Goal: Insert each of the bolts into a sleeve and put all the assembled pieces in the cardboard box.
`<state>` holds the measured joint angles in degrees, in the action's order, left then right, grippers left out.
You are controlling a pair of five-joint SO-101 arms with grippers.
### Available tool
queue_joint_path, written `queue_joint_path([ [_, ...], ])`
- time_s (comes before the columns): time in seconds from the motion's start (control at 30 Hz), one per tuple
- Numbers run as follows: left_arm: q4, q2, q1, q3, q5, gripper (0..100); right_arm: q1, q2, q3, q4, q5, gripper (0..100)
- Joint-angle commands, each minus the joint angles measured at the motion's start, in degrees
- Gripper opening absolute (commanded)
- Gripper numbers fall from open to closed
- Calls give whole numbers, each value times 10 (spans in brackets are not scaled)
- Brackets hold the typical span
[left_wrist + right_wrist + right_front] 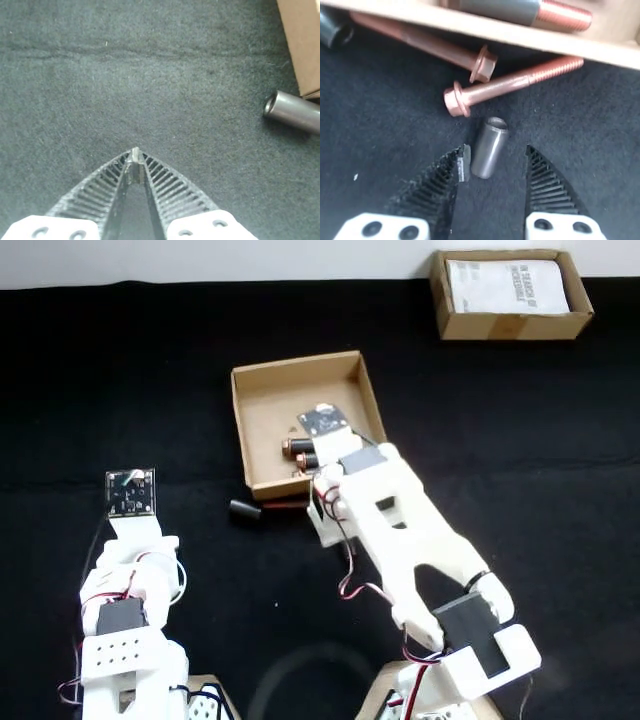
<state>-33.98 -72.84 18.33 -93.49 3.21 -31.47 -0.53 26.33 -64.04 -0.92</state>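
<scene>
My right gripper [496, 156] is open just outside the cardboard box [257, 430], its fingers on either side of a short grey sleeve [489, 147] lying on the black cloth. Two copper bolts lie beyond it: one [512, 82] is loose on the cloth, the other [430, 46] rests along the box wall [520, 36]. Assembled pieces [300, 452] lie inside the box, one of them a sleeved bolt [520, 10]. A second dark sleeve [245, 510] lies left of the box's front corner. My left gripper [135, 152] is shut and empty, with that sleeve [292, 111] off to its side.
A second cardboard box [455, 325] holding a printed sheet stands at the back right. The right arm [400, 530] stretches from the front edge to the box. The left arm [130, 590] stands at the front left, over open black cloth.
</scene>
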Motion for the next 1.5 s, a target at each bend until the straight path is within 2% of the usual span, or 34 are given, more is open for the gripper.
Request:
queue_joint_path([
  [0.0, 8, -1, -8, 11, 4, 20, -4, 23, 28, 51, -22, 156],
  [0.37, 4, -31, -8, 0, 4, 20, -8, -135, 12, 92, -51, 147],
  [0.47, 4, -54, -8, -11, 4, 20, -8, -137, 12, 92, -51, 22],
  [0.53, 4, -58, -9, -13, 4, 20, -7, -130, 7, 88, -51, 19],
  [0.73, 7, -36, -17, -10, 4, 16, 3, -36, -82, -24, -47, 8],
  [0.93, 4, 65, -17, 52, -1, 8, 35, 91, -212, -135, -47, 8],
  [1.03, -4, 130, -21, 112, -40, 8, 49, 141, -242, -195, -49, 8],
  [1.2, -130, 213, -87, 302, -120, 9, 95, 213, -246, -268, -50, 8],
  [1.33, -254, 270, -190, 455, -152, 9, 138, 242, -245, -316, -50, 8],
  [1.47, -384, 340, -315, 574, -155, 9, 188, 248, -244, -344, -50, 8],
])
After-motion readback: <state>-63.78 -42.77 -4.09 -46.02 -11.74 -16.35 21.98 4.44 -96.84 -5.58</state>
